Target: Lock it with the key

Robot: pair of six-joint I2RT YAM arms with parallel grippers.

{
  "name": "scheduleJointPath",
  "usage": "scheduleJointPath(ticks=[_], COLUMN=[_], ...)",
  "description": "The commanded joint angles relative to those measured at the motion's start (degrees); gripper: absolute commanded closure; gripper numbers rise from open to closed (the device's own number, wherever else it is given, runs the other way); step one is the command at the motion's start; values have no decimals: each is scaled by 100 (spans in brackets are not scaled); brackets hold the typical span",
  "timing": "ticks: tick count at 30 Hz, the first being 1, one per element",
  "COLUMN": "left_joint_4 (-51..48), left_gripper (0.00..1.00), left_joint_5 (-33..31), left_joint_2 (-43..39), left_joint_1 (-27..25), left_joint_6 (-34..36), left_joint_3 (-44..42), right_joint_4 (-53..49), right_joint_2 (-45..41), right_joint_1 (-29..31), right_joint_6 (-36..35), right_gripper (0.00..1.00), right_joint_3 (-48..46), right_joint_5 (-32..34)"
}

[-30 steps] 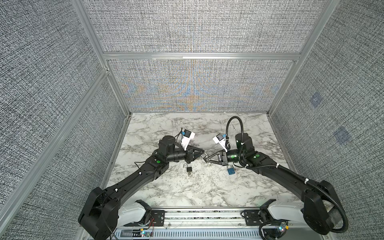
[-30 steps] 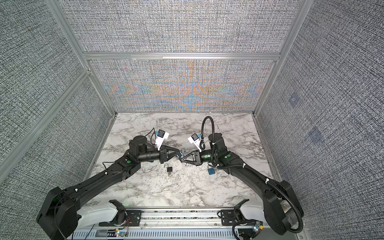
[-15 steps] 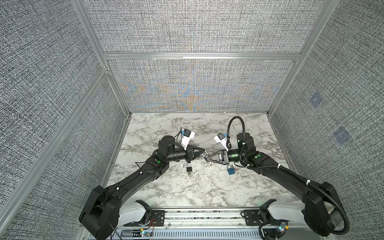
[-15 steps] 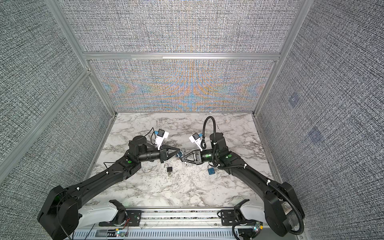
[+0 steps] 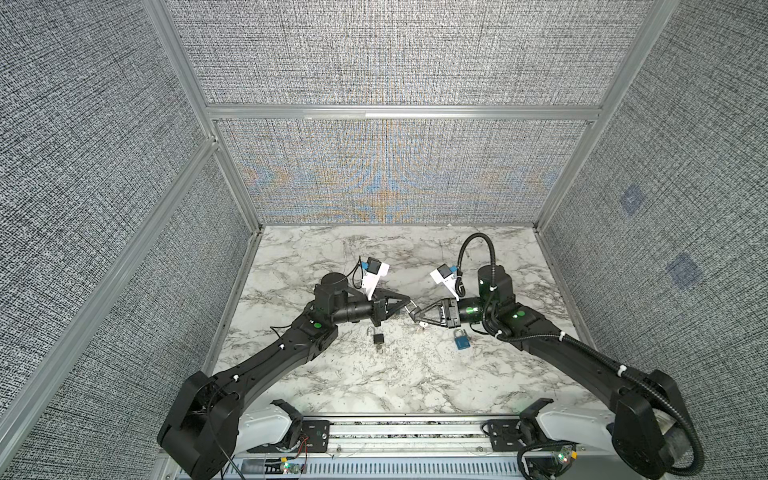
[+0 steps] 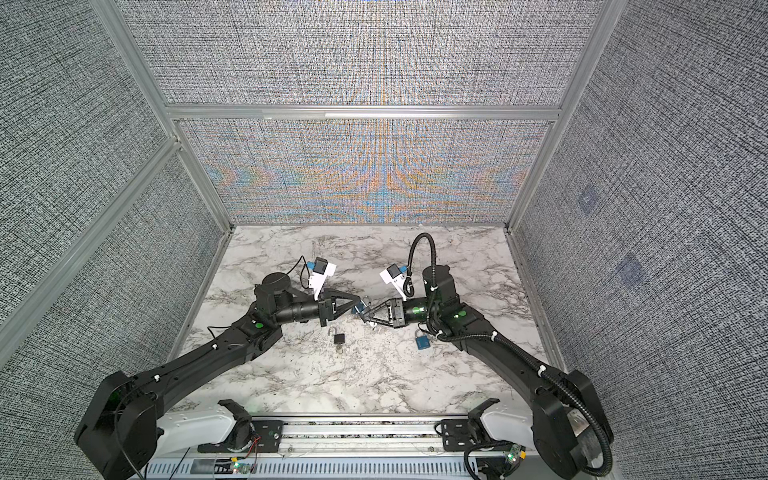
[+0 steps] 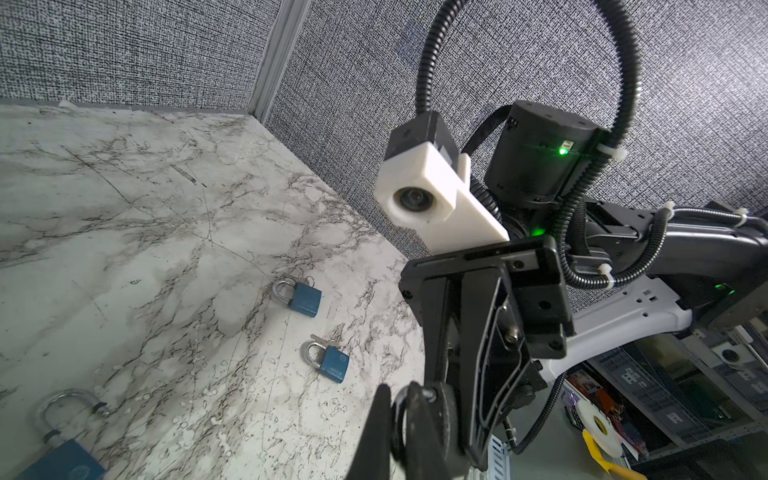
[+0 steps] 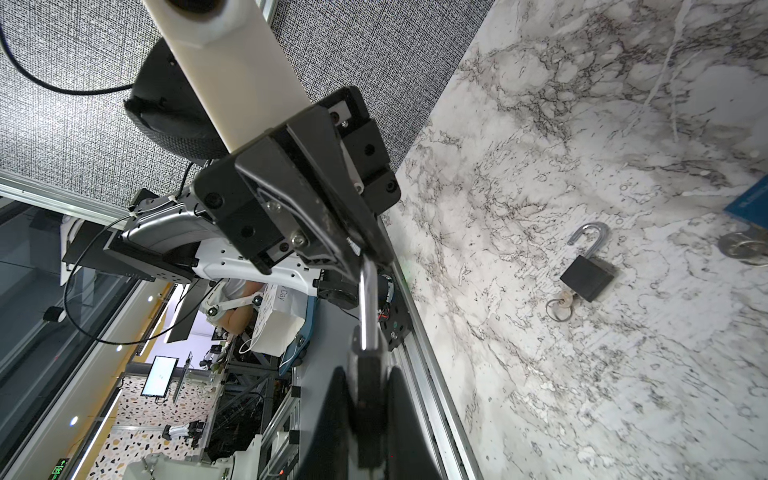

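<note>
My two grippers meet tip to tip above the middle of the marble table (image 5: 374,386). My right gripper (image 8: 368,374) is shut on the dark body of a padlock (image 8: 369,399). Its silver shackle (image 8: 368,307) runs across to my left gripper (image 7: 399,401), which is shut on the shackle's end. In both top views the left gripper (image 5: 409,302) and the right gripper (image 5: 415,318) touch at that lock. A black padlock (image 8: 586,272) lies open on the table below, with a key (image 8: 562,305) on a ring in its base. I cannot tell whether the held padlock carries a key.
A blue padlock (image 6: 356,309) lies under the gripper tips. Another blue padlock (image 5: 461,340) lies beside the right forearm, and the left wrist view shows a second one (image 7: 303,297) close to it. Grey fabric walls close in three sides; a metal rail (image 5: 395,428) runs along the front.
My left jaws have closed the last bit onto the shackle. Both arms have hardly moved.
</note>
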Motion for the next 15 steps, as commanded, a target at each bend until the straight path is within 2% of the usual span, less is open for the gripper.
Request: scheduleJointPath(ticks=[1,15], left_joint_4=[-436,-379], left_gripper=[100,100], left_joint_5=[41,73], left_joint_2=[-8,-222], left_joint_1=[-15,-28], left_joint_6=[-70,-212], left_joint_3=[-128,-362], right_joint_4=[1010,1110], right_joint_2=[12,250], right_joint_1=[0,1], right_joint_6=[31,-4], right_gripper=[100,100], right_joint_3=[99,275], right_joint_5=[-152,156])
